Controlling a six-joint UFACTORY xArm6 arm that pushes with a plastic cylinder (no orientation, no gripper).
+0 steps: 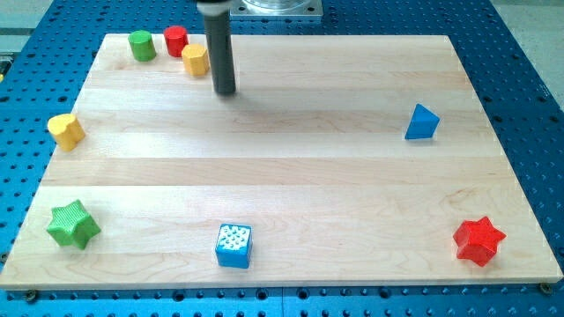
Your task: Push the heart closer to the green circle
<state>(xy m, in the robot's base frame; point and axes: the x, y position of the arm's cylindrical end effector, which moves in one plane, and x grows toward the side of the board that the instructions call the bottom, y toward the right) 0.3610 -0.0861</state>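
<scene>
The yellow heart lies near the board's left edge, about mid-height. The green circle stands at the view's top left, well above and to the right of the heart. My tip is the lower end of the dark rod, at the top of the board, to the right of the green circle and far to the upper right of the heart. It touches no block.
A red cylinder and a yellow hexagon sit between the green circle and my tip. A green star, a blue cube, a red star and a blue triangle are also on the wooden board.
</scene>
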